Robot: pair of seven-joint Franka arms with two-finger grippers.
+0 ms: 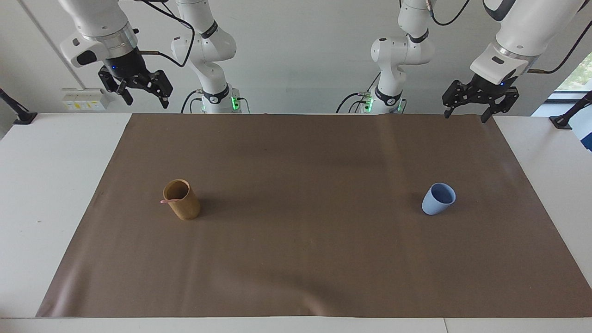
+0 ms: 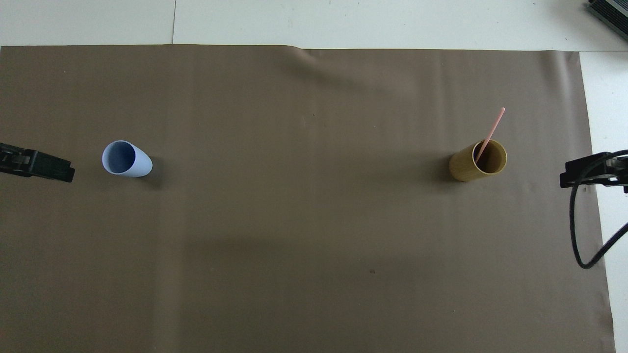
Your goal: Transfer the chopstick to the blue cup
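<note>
Overhead view: the chopstick stands in the tan cylindrical cup, its lower end inside and its upper end leaning out over the rim, away from the robots. In the facing view only a short pink length shows at the rim of that cup. The cup stands upright on the brown mat toward the right arm's end of the tabletop, well apart from the right end effector, which hangs raised near the mat's right end with fingers spread and nothing between them. The blue cup stands upright and holds nothing, toward the left arm's end, well apart from the left end effector. That end effector is likewise raised near the mat's left end, fingers spread, gripping nothing. Both arms wait.
</note>
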